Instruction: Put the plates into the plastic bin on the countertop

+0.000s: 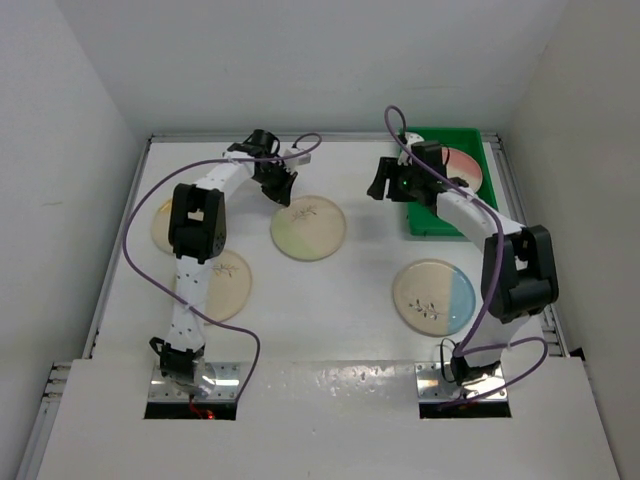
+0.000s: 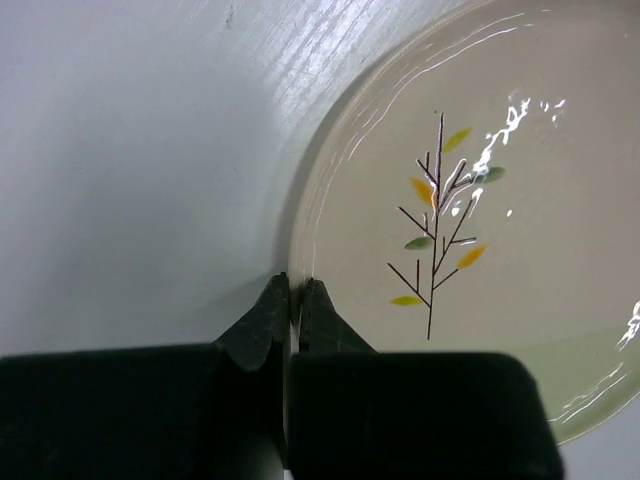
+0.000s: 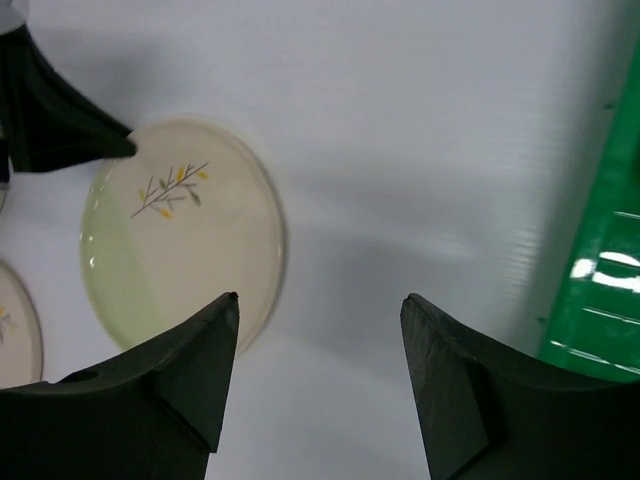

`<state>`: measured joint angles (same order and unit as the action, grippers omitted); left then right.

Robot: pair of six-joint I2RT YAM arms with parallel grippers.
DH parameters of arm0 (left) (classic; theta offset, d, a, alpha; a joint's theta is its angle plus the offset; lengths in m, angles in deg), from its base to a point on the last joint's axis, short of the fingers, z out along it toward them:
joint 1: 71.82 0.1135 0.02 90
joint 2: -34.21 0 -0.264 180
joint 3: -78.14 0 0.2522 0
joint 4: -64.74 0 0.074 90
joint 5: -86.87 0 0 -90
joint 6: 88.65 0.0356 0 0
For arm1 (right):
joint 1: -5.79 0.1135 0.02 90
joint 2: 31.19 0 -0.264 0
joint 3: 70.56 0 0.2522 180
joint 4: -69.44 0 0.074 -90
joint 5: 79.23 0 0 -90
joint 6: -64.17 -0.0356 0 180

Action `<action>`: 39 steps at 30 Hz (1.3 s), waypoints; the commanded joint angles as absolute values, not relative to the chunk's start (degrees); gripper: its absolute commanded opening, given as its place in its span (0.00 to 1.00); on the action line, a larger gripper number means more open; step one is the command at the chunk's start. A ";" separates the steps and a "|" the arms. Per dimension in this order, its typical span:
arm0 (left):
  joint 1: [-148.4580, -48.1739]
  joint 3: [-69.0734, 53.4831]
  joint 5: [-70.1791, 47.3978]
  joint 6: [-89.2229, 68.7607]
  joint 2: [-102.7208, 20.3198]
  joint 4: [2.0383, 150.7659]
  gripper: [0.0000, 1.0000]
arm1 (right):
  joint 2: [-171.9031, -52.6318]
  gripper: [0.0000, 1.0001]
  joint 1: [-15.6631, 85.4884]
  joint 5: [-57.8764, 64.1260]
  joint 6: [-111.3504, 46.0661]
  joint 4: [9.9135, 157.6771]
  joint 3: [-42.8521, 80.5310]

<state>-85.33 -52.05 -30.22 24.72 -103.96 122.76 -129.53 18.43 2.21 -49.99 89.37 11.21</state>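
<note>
Plates tally first: one round cream ceramic pink-segment plate (image 1: 463,166) lies inside the bright green rectangular plastic bin (image 1: 422,222) at the far right corner of the flat white worktop (image 1: 350,330); whether others are stacked beneath it, I cannot tell.

Four are out on the worktop. A round cream green-segment plate (image 1: 308,228) sits in the middle, towards the far edge; a round cream blue-segment plate (image 1: 434,296) sits near the right edge, on the near side of the bin. Two more cream plates lie by the left edge, one (image 1: 160,228) half hidden behind the left arm and one (image 1: 234,284) partly under it; their colours are hard to read.

And we have a grab: the left claw (image 2: 295,292) is narrow, pinched onto the far rim of the green-segment plate, the rim running between its fingers; lifted or flat, I cannot say. The right claw (image 3: 320,300) hangs wide and holds nothing, over bare worktop between that plate and the bin's left wall.

My read: early days; one confirmed in, at least four to go, the green-segment plate looking next; it is well apart from the bin, so a carry across or a handover seems likely.
</note>
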 commanded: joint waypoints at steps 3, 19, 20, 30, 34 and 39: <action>-87.37 -48.65 -29.23 25.25 -107.13 132.47 0.00 | -135.66 0.66 18.79 -12.25 -47.37 91.98 14.66; -88.96 -48.74 -36.35 29.57 -90.16 129.14 0.00 | -156.25 0.66 21.34 -33.78 -51.66 85.32 20.47; -88.96 -48.13 -36.35 29.56 -90.16 128.26 0.00 | -156.60 0.63 21.69 -37.54 -52.45 83.66 20.11; -88.35 -49.96 -33.81 26.15 -91.92 125.79 0.00 | -150.81 0.00 20.47 -44.60 -68.34 60.29 7.46; -84.22 -55.85 -33.19 21.05 -92.44 125.09 0.38 | -145.63 0.00 17.05 -44.26 -73.54 57.01 9.03; -76.05 -59.55 -30.30 8.14 -93.06 117.99 0.69 | -139.31 0.00 10.19 -37.76 -85.55 43.27 6.76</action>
<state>-82.52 -57.23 -32.19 17.77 -94.13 124.33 -148.48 14.85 -38.62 -73.71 63.56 6.23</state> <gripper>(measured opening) 0.673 0.146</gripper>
